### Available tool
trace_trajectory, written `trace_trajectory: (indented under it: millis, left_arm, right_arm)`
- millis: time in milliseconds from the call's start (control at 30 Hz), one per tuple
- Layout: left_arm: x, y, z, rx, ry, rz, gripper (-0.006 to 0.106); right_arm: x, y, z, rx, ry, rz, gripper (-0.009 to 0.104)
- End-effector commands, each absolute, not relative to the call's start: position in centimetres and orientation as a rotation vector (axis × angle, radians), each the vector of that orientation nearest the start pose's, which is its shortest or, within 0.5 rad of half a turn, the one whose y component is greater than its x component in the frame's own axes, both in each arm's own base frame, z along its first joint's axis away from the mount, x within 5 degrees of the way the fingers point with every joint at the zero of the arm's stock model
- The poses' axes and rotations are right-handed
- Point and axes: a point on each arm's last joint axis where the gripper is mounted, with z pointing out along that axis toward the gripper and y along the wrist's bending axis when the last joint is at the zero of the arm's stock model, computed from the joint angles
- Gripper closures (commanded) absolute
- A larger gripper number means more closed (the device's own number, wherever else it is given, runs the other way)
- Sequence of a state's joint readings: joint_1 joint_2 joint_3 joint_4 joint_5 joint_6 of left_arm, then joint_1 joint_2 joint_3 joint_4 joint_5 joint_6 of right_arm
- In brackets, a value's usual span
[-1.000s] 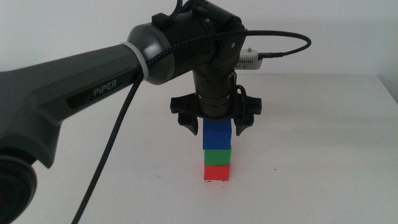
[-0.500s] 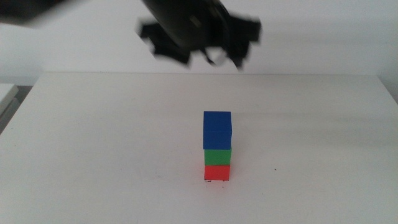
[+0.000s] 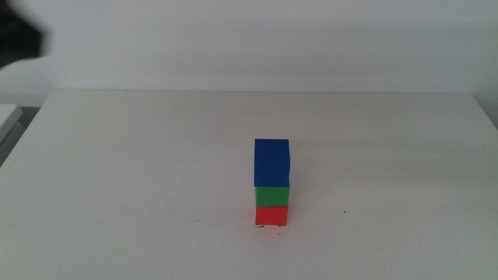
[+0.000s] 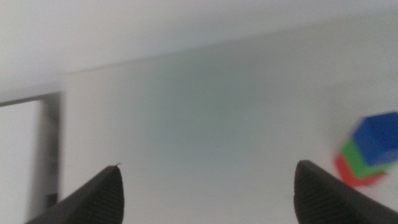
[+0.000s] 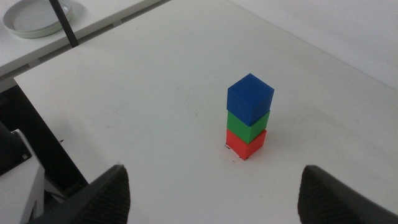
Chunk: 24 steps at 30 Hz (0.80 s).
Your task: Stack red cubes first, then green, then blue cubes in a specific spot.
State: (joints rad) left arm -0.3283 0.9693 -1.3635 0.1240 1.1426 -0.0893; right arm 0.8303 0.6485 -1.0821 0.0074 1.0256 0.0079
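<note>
The three cubes stand as one upright stack in the middle of the white table: the red cube at the bottom, the green cube on it, the blue cube on top. Tiny dark pen marks show at the red cube's base. My left gripper is open and empty, well away from the stack; its arm is a dark blur at the far left. My right gripper is open and empty, hovering apart from the stack.
A lone dark speck lies right of the stack. In the right wrist view a pale plate sits on a side surface beyond the table's edge.
My left gripper let go of the blue cube, rose off the stack and pulled away to the far left. The stack has not moved.
</note>
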Motion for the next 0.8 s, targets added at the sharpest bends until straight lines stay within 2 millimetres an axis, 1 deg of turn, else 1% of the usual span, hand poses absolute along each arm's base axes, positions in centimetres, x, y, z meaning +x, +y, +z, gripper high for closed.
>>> trace_trajectory:
  millis: [0,67,133,267,367,667,700,767]
  left_arm:
    - [12.8,-2.3,45.1,0.246,2.104,-0.071,0.007]
    - [11.7,-1.4,44.1,0.178,2.085,-0.066,0.007]
    - [10.8,-1.0,43.2,0.132,2.083,-0.057,0.007]
    - [9.5,-0.8,42.7,0.126,2.086,-0.043,0.007]
    - [9.2,-1.0,42.9,0.124,2.066,-0.069,0.007]
    - [9.3,-0.8,43.0,0.123,2.056,-0.046,0.007]
    - [9.4,-0.8,42.4,0.124,2.07,-0.04,0.007]
    - [9.0,-1.0,42.0,0.118,2.034,-0.077,0.007]
  right_arm:
    - [5.7,6.2,42.4,-0.847,1.931,0.511,0.002]
    - [5.7,6.2,42.4,-0.847,1.931,0.511,0.002]
    - [5.7,6.2,42.4,-0.847,1.931,0.511,0.002]
    - [5.7,6.2,42.4,-0.847,1.931,0.511,0.002]
    - [5.7,6.2,42.4,-0.847,1.931,0.511,0.002]
    - [5.7,6.2,42.4,-0.847,1.931,0.511,0.002]
    - [5.7,6.2,42.4,-0.847,1.931,0.511,0.002]
    - [5.6,6.4,42.2,-0.851,1.943,0.538,0.002]
